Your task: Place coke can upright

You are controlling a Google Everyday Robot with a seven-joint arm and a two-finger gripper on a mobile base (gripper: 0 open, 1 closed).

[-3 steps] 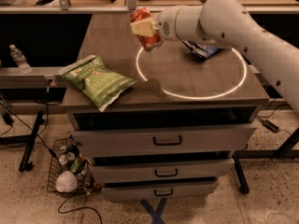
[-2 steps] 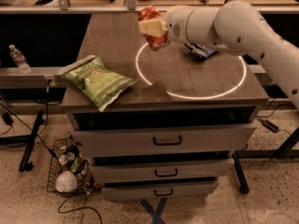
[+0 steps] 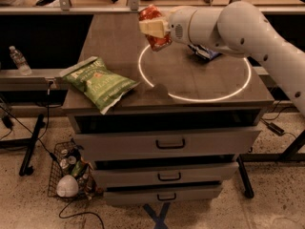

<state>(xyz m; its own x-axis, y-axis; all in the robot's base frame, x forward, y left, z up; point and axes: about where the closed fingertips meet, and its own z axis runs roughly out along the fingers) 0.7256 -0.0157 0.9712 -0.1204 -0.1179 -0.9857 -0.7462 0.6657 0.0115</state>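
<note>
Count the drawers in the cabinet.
3, stacked on the front: top drawer, middle drawer, bottom drawer. None seem hidden. The gripper holds the coke can above the cabinet top.

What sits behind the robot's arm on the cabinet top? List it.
A blue packet peeks out below the arm; the arm covers the rest of it. The gripper, at the arm's end, holds the coke can above the cabinet top.

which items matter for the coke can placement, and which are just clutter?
In the job:
coke can, held in the air above the back left of the cabinet top
end effector, shut on the can

Lying about:
green chip bag
blue packet
water bottle
wire basket on the floor
</note>
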